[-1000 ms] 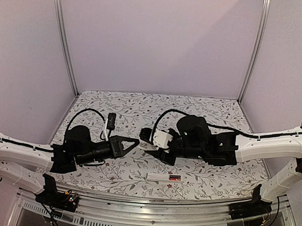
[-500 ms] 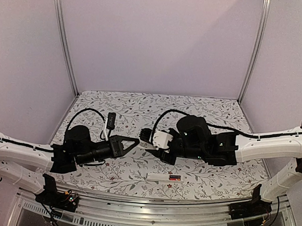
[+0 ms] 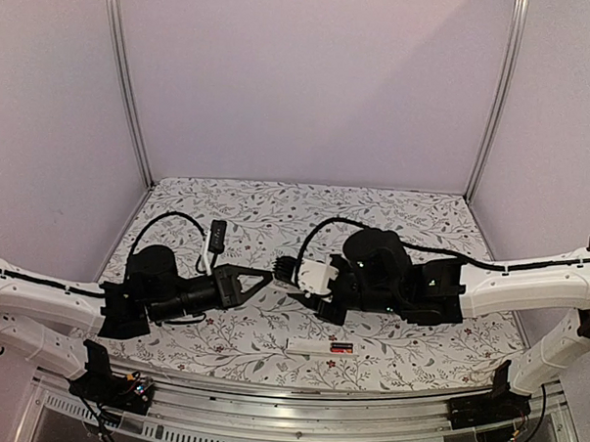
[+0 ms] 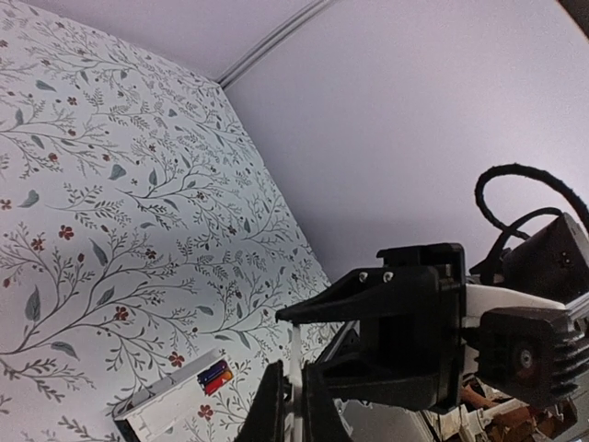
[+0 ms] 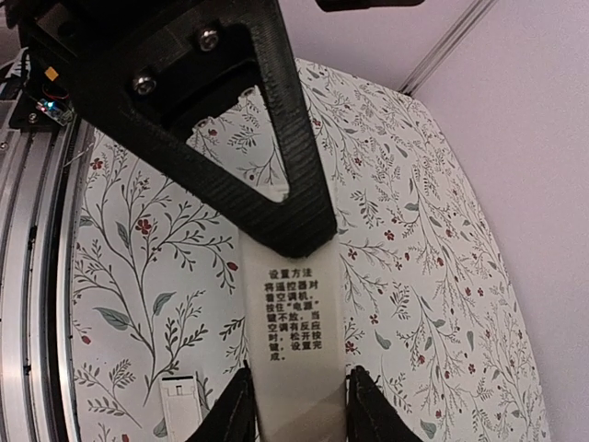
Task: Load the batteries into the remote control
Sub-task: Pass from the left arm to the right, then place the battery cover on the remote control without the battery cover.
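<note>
The white remote control (image 3: 312, 348) lies on the floral mat near the front. It shows in the left wrist view (image 4: 161, 412) with the red and dark batteries (image 4: 214, 376) side by side in its recess; in the top view they are a small red mark (image 3: 342, 348). A thin white cover plate (image 5: 294, 313) with printed black text is held in the air. My right gripper (image 5: 296, 401) is closing on its near end. My left gripper (image 4: 294, 382) pinches its far end edge-on. The two grippers (image 3: 258, 276) (image 3: 291, 271) meet above mid-table.
A small black device (image 3: 217, 235) is mounted on the left arm, beside a looping black cable (image 3: 163, 220). The end of a white part (image 5: 179, 401) lies on the mat left of my right fingers. Metal rails (image 3: 266, 430) run along the front edge.
The right gripper has shifted slightly towards the left gripper's tip, closing the small gap. The left arm and the remote have not moved.
</note>
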